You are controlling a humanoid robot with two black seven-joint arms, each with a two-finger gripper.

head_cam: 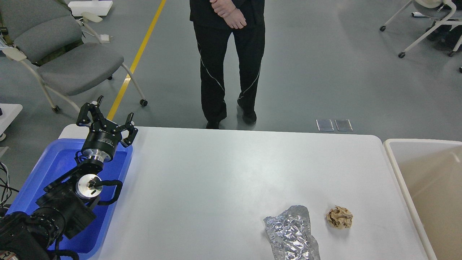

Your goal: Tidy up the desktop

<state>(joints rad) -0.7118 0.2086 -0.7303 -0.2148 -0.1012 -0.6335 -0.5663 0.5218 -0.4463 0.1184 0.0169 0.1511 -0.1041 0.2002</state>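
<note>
The desktop is a wide white tabletop with rounded corners. A crumpled sheet of silver foil lies on it near the front right. A small ball of crumpled brown paper lies just right of the foil. My left gripper is open and empty, held above the far end of the blue tray at the desktop's left edge, far from both items. My right gripper is out of view.
A beige rimmed bin stands against the desktop's right edge. A person in black stands just behind the far edge. A grey chair is at the back left, another chair at the back right.
</note>
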